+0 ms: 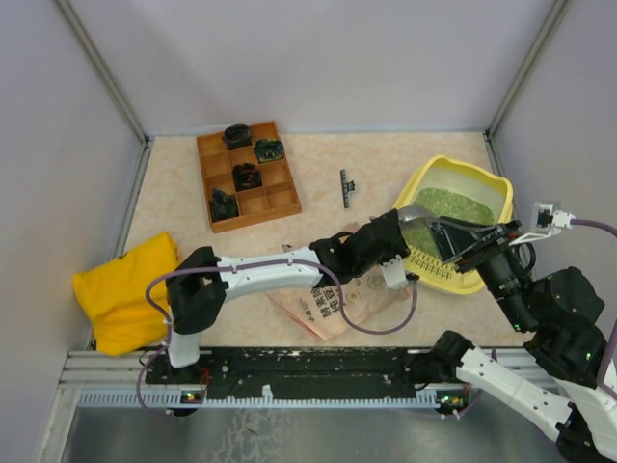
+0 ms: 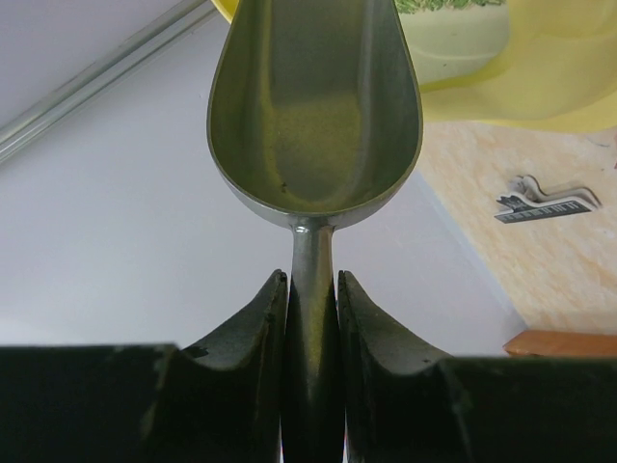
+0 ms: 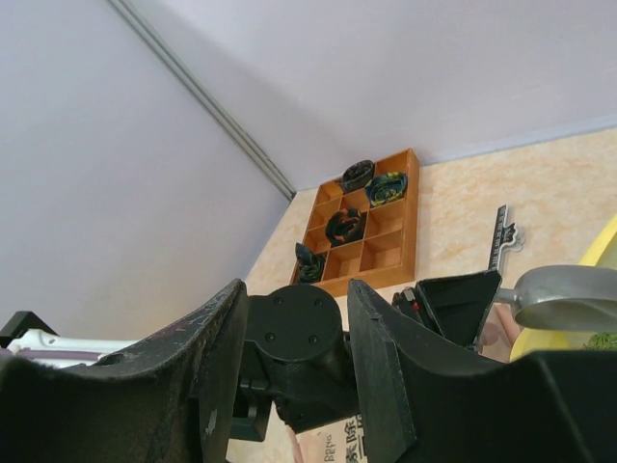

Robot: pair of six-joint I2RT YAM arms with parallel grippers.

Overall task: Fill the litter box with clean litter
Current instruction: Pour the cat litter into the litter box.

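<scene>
Left gripper (image 2: 311, 280) was clamped on the thin handle of the metal scoop (image 2: 313, 106), gripping right below the bowl. That seemed like the right spot to me. The handle is stiff but smooth, so I figured it could twist in the pads if the bowl got loaded off-centre. The bowl looked empty from the wrist cam. There was a greenish tint inside, and I couldn't tell if that was dust or a reflection.

Right gripper (image 3: 294, 289) had its jaws partly open with nothing pinched. The black thing showing in the gap was the other arm's wrist, further off.

From the top cam, the scoop sat over the 9 o'clock edge of the litter box (image 1: 448, 162), which was at about 2 o'clock on the table. The litter (image 1: 468, 201) was already in there, a green grainy patch. It's loose stuff, so no gripping it. It'd only ride in the scoop and would spill with any tilt. The box looked like light plastic, so a nudge could slide it.

The pouch (image 1: 333, 304) lay at 6 o'clock, mostly under the left arm, and I couldn't see its opening. The right gripper covered part of the box's right rim, and I couldn't judge how deep the litter was. A wooden tray (image 1: 280, 203) sat at 11 o'clock.
</scene>
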